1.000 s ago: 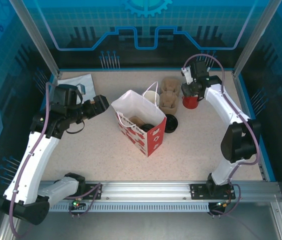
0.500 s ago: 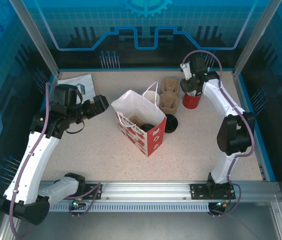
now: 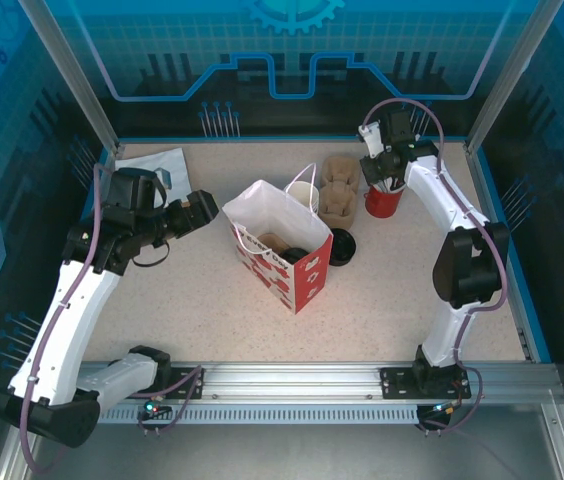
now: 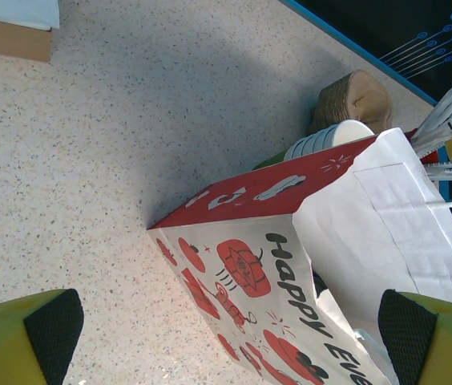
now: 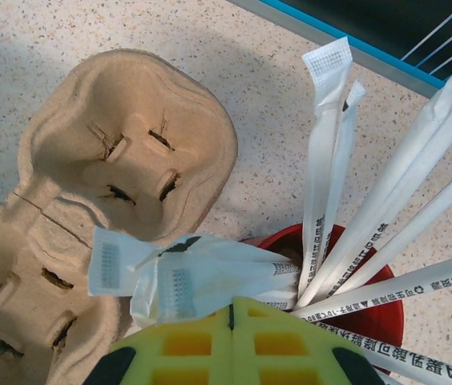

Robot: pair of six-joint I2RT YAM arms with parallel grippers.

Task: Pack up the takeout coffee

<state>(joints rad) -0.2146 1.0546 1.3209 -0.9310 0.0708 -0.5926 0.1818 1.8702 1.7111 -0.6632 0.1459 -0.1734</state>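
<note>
The takeout coffee's white paper cup (image 3: 302, 194) stands just behind the red-and-white paper bag (image 3: 280, 262); its rim (image 4: 332, 137) peeks over the bag's edge. The round black lid (image 3: 342, 247) lies on the table right of the bag. My left gripper (image 3: 206, 208) hovers left of the bag, wide open, and its black pads (image 4: 51, 327) flank the bag's printed side (image 4: 274, 273). At the back right, my right gripper (image 3: 380, 182) is over the red cup of straws (image 3: 383, 203). Its yellow fingers (image 5: 186, 345) are shut together, with wrapped straw ends (image 5: 170, 277) lying against the tips.
The brown moulded cup carrier (image 3: 340, 196) lies between the white cup and the red cup, close by my right fingers (image 5: 130, 136). Something brown and dark shows inside the bag's open mouth. White paper on a brown box (image 3: 158, 165) sits at the back left corner.
My right gripper has closed and shifted slightly back over the red cup of straws, its elbow swinging inward. The left arm, bag, cup and lid have not moved.
</note>
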